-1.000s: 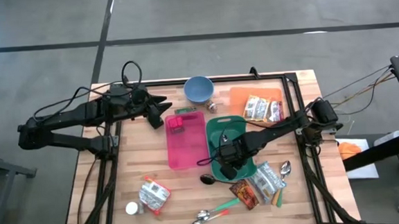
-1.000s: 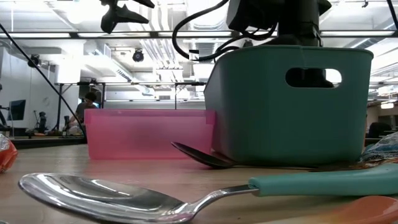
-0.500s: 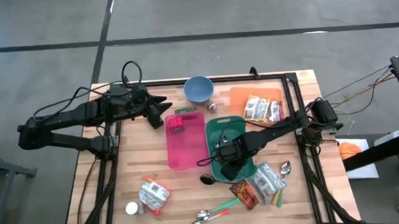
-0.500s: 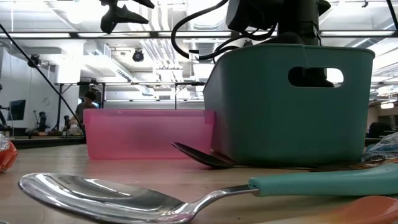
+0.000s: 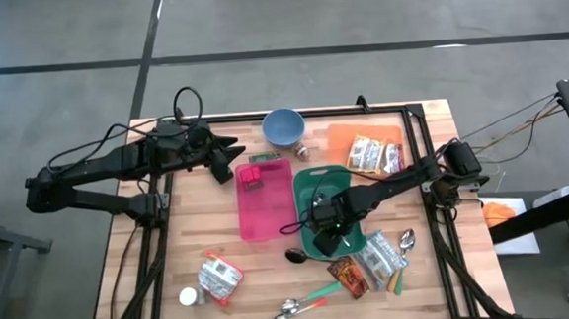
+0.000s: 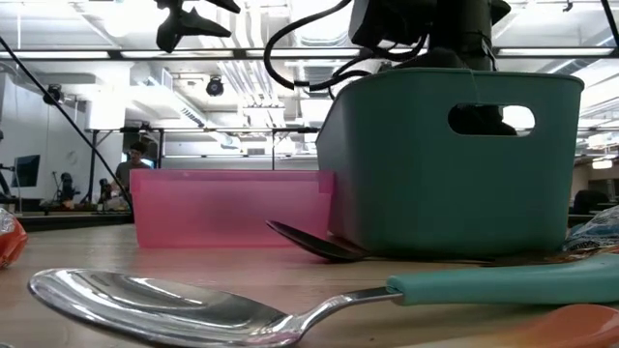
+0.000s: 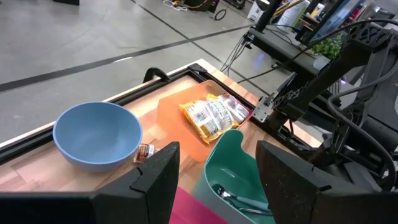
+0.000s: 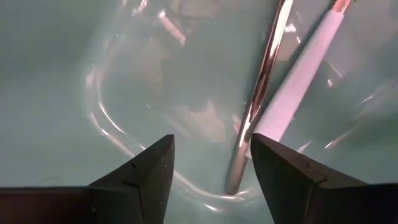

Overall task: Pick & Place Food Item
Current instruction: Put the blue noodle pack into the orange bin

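My right gripper reaches down into the teal bin and stands open just above its floor. A spoon with a pale teal handle lies on the bin floor, its handle end by my fingers, close to one of them; I cannot tell whether it touches. Food packets lie on the orange mat, at the near left and by the bin's near side. My left gripper waits open above the table's far left, holding nothing.
A pink bin stands left of the teal one, with a blue bowl at the far edge. Loose spoons lie near the front edge, right of the bin and at its near-left corner.
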Controlling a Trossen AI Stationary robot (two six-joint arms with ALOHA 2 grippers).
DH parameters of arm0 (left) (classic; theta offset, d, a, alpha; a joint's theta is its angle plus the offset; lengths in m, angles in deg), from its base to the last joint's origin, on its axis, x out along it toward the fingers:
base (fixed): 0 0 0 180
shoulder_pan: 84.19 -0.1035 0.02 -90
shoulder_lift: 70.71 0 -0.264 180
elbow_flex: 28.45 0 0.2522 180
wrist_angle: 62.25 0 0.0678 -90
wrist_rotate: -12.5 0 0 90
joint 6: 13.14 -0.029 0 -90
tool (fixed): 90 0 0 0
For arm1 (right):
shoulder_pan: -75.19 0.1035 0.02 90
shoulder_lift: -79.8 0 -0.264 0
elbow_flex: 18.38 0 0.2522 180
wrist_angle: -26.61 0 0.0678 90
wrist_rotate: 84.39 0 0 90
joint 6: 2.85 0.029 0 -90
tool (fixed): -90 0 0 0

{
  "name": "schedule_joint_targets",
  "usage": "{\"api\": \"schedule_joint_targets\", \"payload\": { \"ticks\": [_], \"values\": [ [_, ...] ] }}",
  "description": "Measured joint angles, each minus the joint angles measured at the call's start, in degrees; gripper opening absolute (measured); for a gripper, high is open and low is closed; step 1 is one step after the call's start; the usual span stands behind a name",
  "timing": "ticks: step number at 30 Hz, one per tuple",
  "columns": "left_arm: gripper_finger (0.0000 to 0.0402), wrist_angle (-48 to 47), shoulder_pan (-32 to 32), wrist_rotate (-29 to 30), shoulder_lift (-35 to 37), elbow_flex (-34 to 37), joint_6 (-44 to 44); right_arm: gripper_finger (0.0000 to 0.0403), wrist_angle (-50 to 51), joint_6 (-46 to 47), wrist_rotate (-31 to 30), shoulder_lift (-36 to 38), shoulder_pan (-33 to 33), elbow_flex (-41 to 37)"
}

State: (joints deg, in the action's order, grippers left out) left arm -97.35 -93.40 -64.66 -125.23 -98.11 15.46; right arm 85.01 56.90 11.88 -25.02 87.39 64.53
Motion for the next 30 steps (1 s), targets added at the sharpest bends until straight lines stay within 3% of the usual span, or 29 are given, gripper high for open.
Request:
{"api": "schedule_joint_targets", "payload": {
  "ticks": [9, 19, 24, 30],
  "values": [
    [0.0212, -0.5, 0.0, 0.0, 0.0, 0.0, 0.0, 0.0215, 1.4, 0.4, -1.8, 1.7, -0.3, 3.3],
    [0.0212, -2.4, 0.0, 0.0, 0.0, 0.0, 0.2, 0.0215, 20.7, 1.7, -13.7, 9.5, -0.3, 10.2],
    [0.0212, -2.7, 0.0, 0.0, 0.0, 0.0, 0.2, 0.0215, 23.8, 7.7, -12.6, 16.3, -0.1, 7.0],
    [0.0212, -3.0, 0.0, -1.0, 0.0, 0.0, 0.1, 0.0215, 24.3, 22.2, -9.0, 23.9, 2.3, 1.6]
  ]
}}
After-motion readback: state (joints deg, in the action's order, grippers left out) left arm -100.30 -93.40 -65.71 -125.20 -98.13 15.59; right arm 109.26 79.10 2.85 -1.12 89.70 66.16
